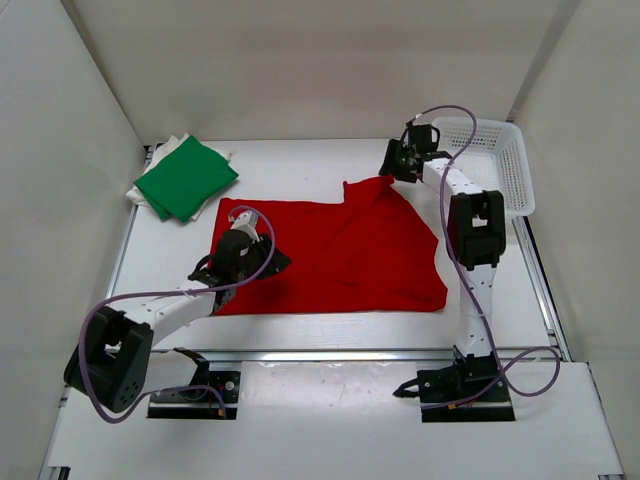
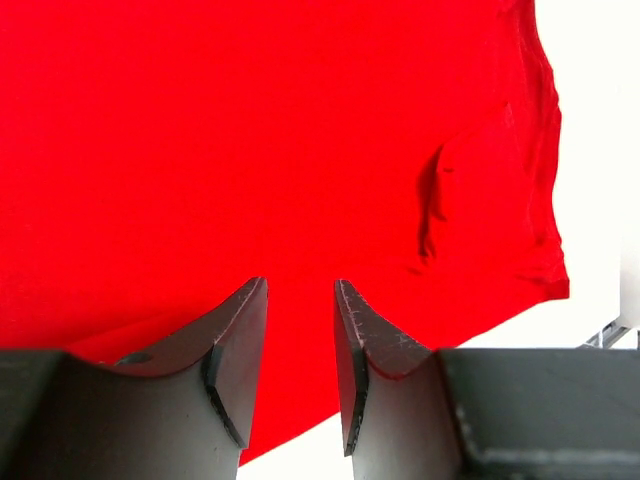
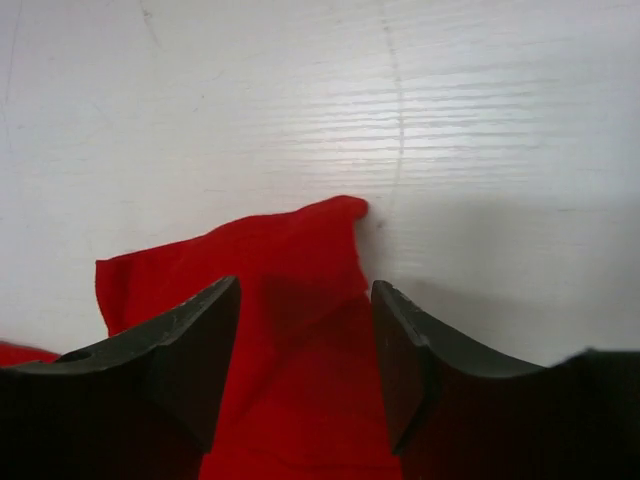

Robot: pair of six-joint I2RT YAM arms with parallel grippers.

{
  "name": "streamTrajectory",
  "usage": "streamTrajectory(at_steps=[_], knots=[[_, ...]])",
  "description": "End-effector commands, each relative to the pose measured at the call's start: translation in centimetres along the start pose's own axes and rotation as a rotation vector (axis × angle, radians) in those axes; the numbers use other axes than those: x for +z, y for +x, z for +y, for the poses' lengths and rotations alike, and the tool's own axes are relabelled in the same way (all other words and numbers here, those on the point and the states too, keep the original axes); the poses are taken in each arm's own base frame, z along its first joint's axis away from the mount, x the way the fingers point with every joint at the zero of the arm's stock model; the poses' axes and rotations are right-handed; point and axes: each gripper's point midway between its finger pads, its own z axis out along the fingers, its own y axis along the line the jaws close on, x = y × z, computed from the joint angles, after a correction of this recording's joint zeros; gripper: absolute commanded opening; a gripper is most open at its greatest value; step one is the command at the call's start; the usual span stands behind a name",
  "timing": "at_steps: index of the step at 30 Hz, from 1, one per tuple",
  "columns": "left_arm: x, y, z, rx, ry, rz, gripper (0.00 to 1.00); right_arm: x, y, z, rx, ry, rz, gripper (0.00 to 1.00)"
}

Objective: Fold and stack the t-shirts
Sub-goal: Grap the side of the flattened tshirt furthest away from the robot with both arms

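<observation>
Left end effector [image 2: 300, 290] hung w/ jaws apart over red t-shirt [image 1: 340, 255], spread flat at bench [image 1: 300, 160] center. Right end effector [image 3: 305, 284], jaws also apart, sat over its sleeve tip at 1 o'clock. Lattice basket [image 1: 520, 170] stood at 2 o'clock, clear of shirts. Green t-shirt [image 1: 187, 176] lay folded atop white t-shirt [image 1: 172, 145] at 10 o'clock.

Overhead and close wrist views share the red t-shirt [image 1: 340, 255].

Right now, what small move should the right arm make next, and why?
Probably lower the right gripper a little and close it: its jaws stand open astride the sleeve of the red t-shirt, which rests on the table ungripped.
</observation>
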Motion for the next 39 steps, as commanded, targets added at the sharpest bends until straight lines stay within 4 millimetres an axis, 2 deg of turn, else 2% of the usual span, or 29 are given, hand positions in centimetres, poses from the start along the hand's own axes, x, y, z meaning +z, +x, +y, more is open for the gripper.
streamTrajectory(at_steps=[1,2,4,5,8,9,10,11,12,13,14,15,17,18,19,20,22,25,26,27,28,30,31,32,35,36,38,39], knots=[[0.1,-0.4,-0.6,0.009,0.013,-0.010,0.44,0.9,-1.2,1.0,0.014,-0.035,0.007,0.53],[0.2,-0.1,-0.6,0.011,0.014,-0.003,0.43,1.9,-0.1,0.8,0.015,-0.035,0.039,0.54],[0.3,-0.1,-0.6,0.014,0.009,0.000,0.43,2.1,-0.8,0.7,0.015,-0.020,0.041,0.51],[0.2,-0.4,-0.7,0.013,0.009,-0.006,0.44,2.4,-0.1,0.7,0.016,-0.008,0.059,0.50],[0.5,-1.0,-0.9,0.021,0.004,-0.011,0.43,2.8,-0.7,0.1,0.045,0.012,0.043,0.47],[0.4,-1.4,-1.1,0.025,0.005,-0.018,0.43,3.3,0.1,-0.4,0.055,0.027,0.065,0.47],[0.4,-1.8,-1.4,0.032,0.011,-0.025,0.44,2.9,-1.0,-0.4,0.062,0.035,0.052,0.47],[0.5,-1.9,-1.5,0.033,0.010,-0.029,0.43,3.3,-1.7,-0.7,0.075,0.034,0.041,0.47],[0.4,-2.4,-1.7,0.034,0.014,-0.038,0.43,3.9,-0.6,-0.8,0.084,0.019,0.082,0.46],[0.4,-2.2,-1.5,0.033,0.008,-0.033,0.43,3.9,-1.2,-0.3,0.099,-0.011,0.087,0.46],[0.4,-2.4,-1.4,0.033,0.003,-0.041,0.43,4.2,-2.0,0.0,0.103,-0.032,0.074,0.41],[0.4,-2.6,-1.2,0.035,-0.001,-0.047,0.43,4.7,-1.2,-0.1,0.117,-0.041,0.106,0.38],[0.4,-2.5,-0.9,0.027,-0.008,-0.042,0.43,4.7,-2.9,1.2,0.102,-0.102,0.077,0.29],[0.3,-2.6,-0.8,0.029,-0.011,-0.046,0.43,5.2,-2.5,1.3,0.105,-0.127,0.091,0.23],[0.3,-2.6,-0.6,0.029,-0.024,-0.043,0.43,4.6,-3.9,2.6,0.095,-0.159,0.057,0.19],[0.4,-2.7,-0.5,0.022,-0.026,-0.047,0.43,4.3,-4.6,2.3,0.101,-0.163,0.041,0.14],[0.4,-2.8,-0.5,0.029,-0.025,-0.051,0.44,3.4,-5.3,3.3,0.073,-0.183,0.026,0.01],[0.3,-3.8,-0.7,0.030,-0.022,-0.069,0.43,0.6,-8.1,3.8,0.048,-0.196,-0.023,0.00],[0.2,-4.3,-0.7,0.024,-0.017,-0.075,0.44,0.4,-7.8,3.1,0.037,-0.156,-0.014,0.00],[0.2,-5.1,-0.7,0.018,-0.020,-0.099,0.43,-0.4,-8.4,3.0,0.017,-0.133,-0.030,0.05],[0.2,-6.1,-0.7,0.011,-0.020,-0.118,0.43,-1.3,-9.5,2.7,0.007,-0.098,-0.065,0.15],[0.4,-7.7,-0.2,0.000,-0.041,-0.152,0.44,-0.4,-8.4,1.4,-0.019,-0.074,-0.052,0.32],[0.5,-9.1,-0.5,-0.001,-0.043,-0.175,0.45,-0.2,-8.1,1.2,-0.024,-0.067,-0.049,0.35],[0.8,-9.6,0.1,-0.014,-0.059,-0.163,0.44,0.7,-6.9,0.4,-0.031,-0.040,-0.020,0.35],[1.2,-11.0,1.3,-0.044,-0.085,-0.174,0.44,2.6,-4.7,-0.3,-0.051,-0.020,0.035,0.35],[1.1,-11.2,1.3,-0.040,-0.086,-0.178,0.42,2.9,-4.2,0.4,-0.059,-0.033,0.044,0.35],[1.0,-11.6,1.5,-0.033,-0.099,-0.193,0.45,3.8,-3.5,-0.1,-0.060,-0.025,0.054,0.36],[1.0,-11.4,1.8,-0.036,-0.106,-0.188,0.44,4.1,-3.3,0.2,-0.065,-0.032,0.052,0.36]])
